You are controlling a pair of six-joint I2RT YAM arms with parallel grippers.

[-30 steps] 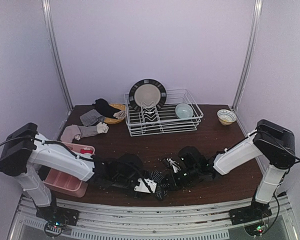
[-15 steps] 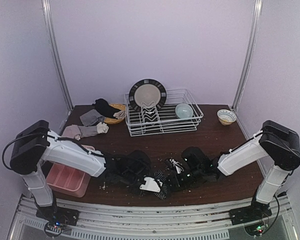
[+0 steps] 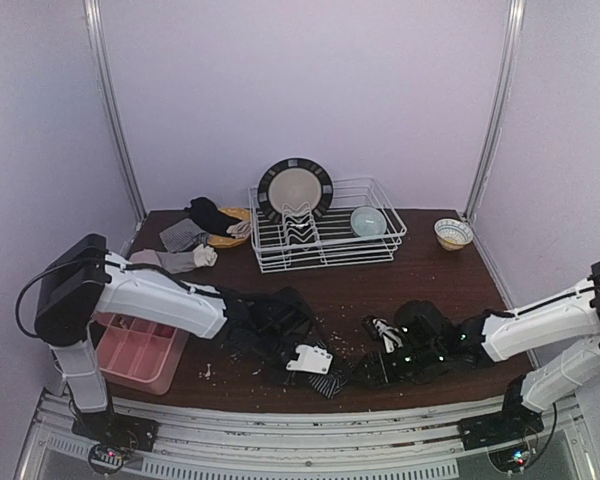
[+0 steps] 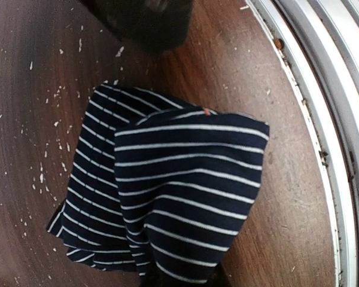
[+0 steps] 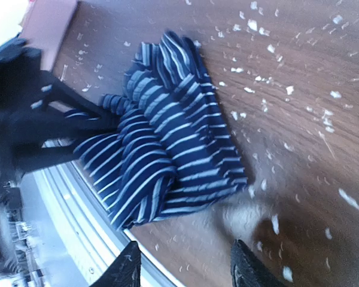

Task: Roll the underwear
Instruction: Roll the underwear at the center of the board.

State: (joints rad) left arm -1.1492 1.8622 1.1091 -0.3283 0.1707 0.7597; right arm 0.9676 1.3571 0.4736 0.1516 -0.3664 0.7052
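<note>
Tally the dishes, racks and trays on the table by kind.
Bowls: 2, pale blue bowl, patterned bowl
Plates: 1, black-rimmed plate
Yellow dish: 1
Wire rack: 1
Pink tray: 1
Total: 6

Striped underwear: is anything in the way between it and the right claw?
Nothing visible stands in the way. In the right wrist view, only bare table with a few white crumbs lies between the open right claw and the striped underwear, which sits bunched near the table's front edge.

White-shelled left arm [image 3: 165, 300] and right arm [image 3: 540, 323], black joints, black cables.
</note>
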